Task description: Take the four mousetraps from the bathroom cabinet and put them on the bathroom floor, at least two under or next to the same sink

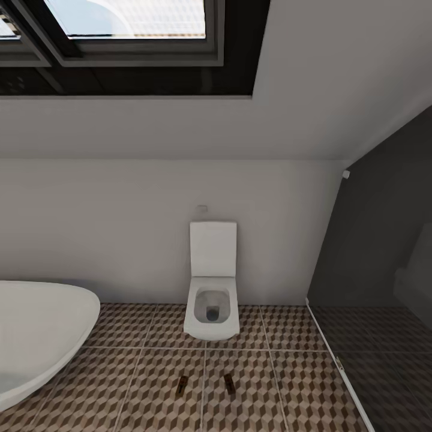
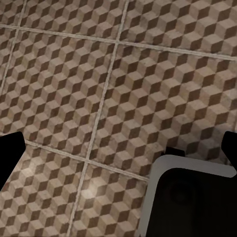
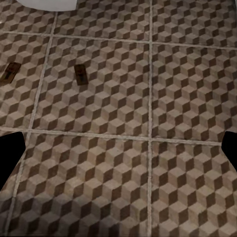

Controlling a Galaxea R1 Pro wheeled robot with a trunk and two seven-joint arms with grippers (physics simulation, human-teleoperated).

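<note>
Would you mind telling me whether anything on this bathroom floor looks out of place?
Yes: two mousetraps lie loose on the patterned bathroom floor, just in front of the toilet, one on each side of a grout line. They sit slightly askew to each other, where feet would land.

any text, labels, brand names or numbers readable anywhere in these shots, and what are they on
None: no readable text in any view.
The toilet, the bathtub and the small wall plate above the toilet are blank.
The two mousetraps on the floor carry no marking that can be made out; they are too small to tell.
The floor tiles bear only a cube pattern.
</note>
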